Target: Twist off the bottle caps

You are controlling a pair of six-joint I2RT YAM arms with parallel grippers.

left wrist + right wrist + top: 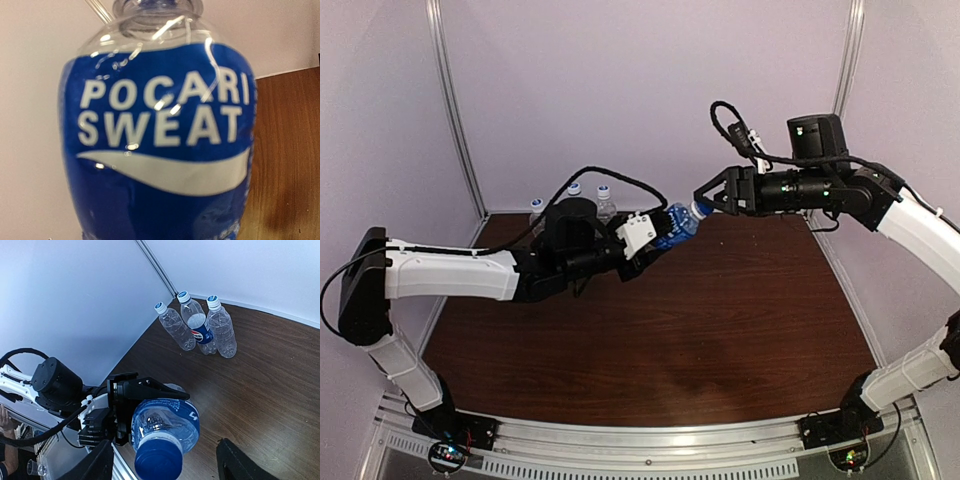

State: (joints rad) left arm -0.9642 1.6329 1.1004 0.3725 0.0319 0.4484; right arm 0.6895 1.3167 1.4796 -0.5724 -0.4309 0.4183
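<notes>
My left gripper (663, 234) is shut on the body of the blue-label bottle (677, 221), holding it tilted in the air with its neck toward the right arm. The label (160, 135) fills the left wrist view and hides the fingers there. A solid dark blue cap (158, 460) sits on the neck, also visible as the cap (699, 209) from above. My right gripper (164, 452) stands open, one finger on each side of the cap with a gap on both sides. One black left finger (150, 389) lies along the bottle.
Three clear bottles with white, blue-centred caps stand together at the back left corner of the brown table (260, 385): a plain one (176, 329), the Pepsi one (199, 329) and another plain one (222, 330). White walls close the back and sides.
</notes>
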